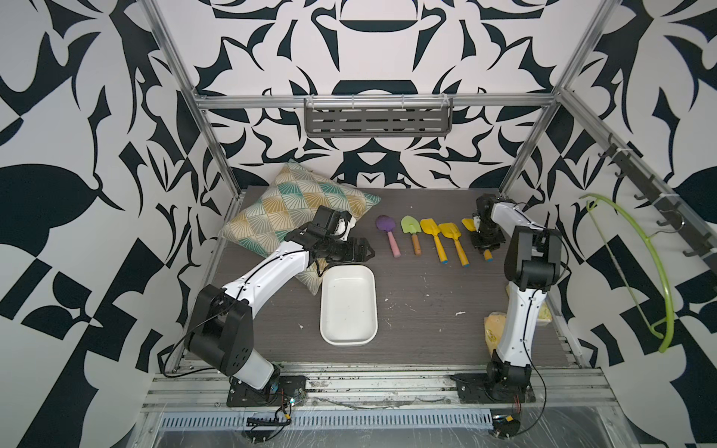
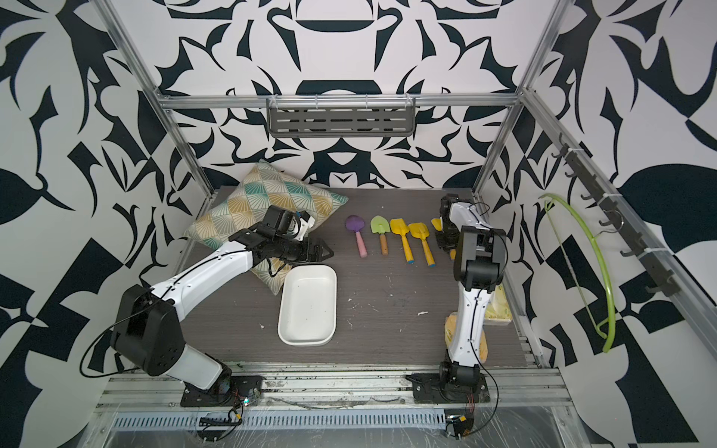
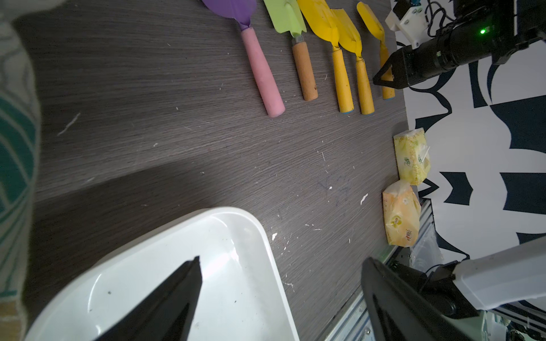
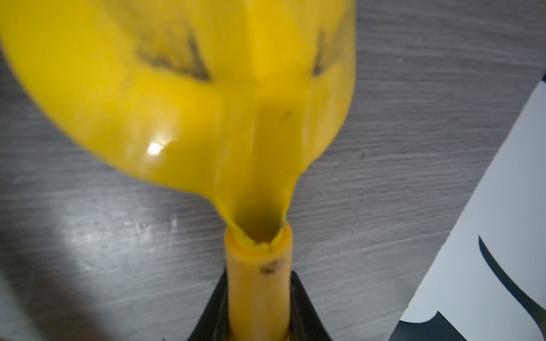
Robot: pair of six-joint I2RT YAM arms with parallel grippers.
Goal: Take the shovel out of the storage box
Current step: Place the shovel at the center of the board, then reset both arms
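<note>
The white storage box stands in the middle of the table with nothing in it. A yellow shovel is at the far right end of a row of shovels, low over the table. My right gripper is shut on its handle, and the arm hides most of the shovel in both top views. My left gripper hangs open over the box's far end, holding nothing.
Four more shovels lie side by side behind the box: purple, green and two yellow. A patterned pillow lies at the back left. Yellow packets sit at the right edge. A green hanger hangs on the right wall.
</note>
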